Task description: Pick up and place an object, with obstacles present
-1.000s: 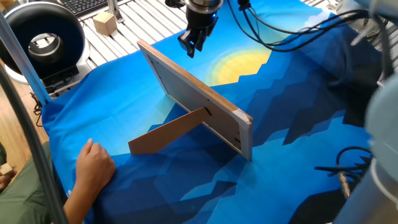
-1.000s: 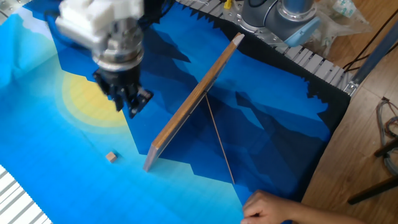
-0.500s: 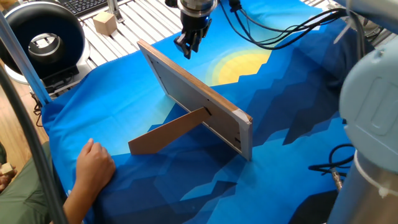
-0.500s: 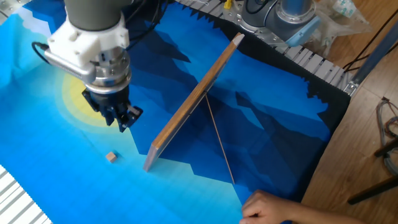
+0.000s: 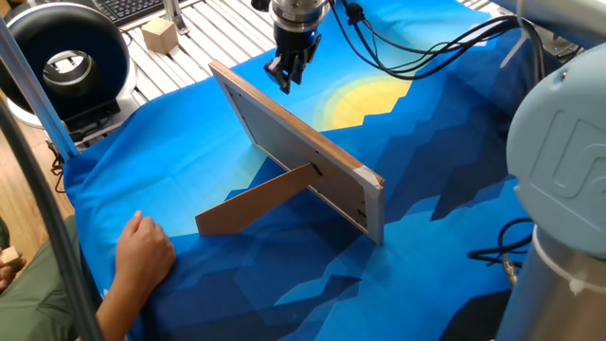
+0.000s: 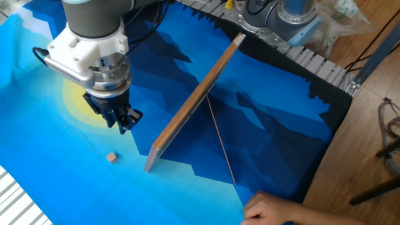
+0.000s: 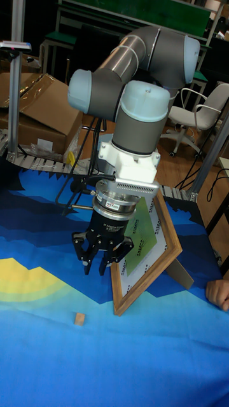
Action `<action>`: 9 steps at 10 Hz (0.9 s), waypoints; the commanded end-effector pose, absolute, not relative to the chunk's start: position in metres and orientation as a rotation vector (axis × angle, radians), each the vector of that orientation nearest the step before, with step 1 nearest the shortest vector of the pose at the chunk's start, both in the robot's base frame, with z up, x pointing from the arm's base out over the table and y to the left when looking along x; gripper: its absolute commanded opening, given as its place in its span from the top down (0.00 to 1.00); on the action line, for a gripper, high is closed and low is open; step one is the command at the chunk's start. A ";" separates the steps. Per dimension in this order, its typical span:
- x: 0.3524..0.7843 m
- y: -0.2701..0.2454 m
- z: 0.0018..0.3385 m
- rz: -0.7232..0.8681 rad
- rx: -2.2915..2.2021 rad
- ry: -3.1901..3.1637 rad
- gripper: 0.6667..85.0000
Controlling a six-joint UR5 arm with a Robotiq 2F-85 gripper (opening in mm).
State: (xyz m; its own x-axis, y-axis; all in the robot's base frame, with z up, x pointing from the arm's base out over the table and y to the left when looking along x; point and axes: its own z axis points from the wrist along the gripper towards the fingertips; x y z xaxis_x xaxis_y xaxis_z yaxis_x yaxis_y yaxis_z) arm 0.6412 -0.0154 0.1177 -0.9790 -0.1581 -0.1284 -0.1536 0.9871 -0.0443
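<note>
A small tan cube (image 6: 112,157) lies on the blue cloth, also seen in the tall fixed view as the cube (image 7: 79,318); the board hides it in one fixed view. My gripper (image 6: 125,122) hangs above the cloth, just up and right of the cube, between it and the board. Its fingers are spread and hold nothing (image 7: 103,264). The obstacle is a flat board (image 5: 303,152) with light wood edges, standing tilted on a brown strut (image 5: 254,206). In one fixed view the gripper (image 5: 285,76) is behind the board's far end.
A person's hand (image 5: 142,251) rests on the cloth near the strut's foot. A black ring-shaped device (image 5: 64,62), a larger wooden block (image 5: 159,35) and a keyboard (image 5: 133,8) sit beyond the cloth. Cables (image 5: 426,47) trail from the arm.
The gripper has moved across the yellow patch toward the board's end and the cube, most of it in the first half second. Board, cube and hand have not moved.
</note>
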 end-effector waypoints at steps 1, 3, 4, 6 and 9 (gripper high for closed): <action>0.645 -0.019 0.118 -0.065 -0.220 2.990 0.60; 0.648 -0.022 0.116 -0.087 -0.292 2.981 0.61; 0.655 -0.017 0.101 -0.040 -0.285 2.986 0.61; 0.669 -0.015 0.078 -0.040 -0.309 2.976 0.61; 0.684 -0.010 0.057 -0.025 -0.422 2.935 0.61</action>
State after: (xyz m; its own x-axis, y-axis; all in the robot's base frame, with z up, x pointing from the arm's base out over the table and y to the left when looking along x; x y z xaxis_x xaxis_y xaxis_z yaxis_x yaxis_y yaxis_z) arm 0.6708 -0.0161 0.0754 -0.9597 -0.2384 -0.1489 -0.2324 0.9710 -0.0569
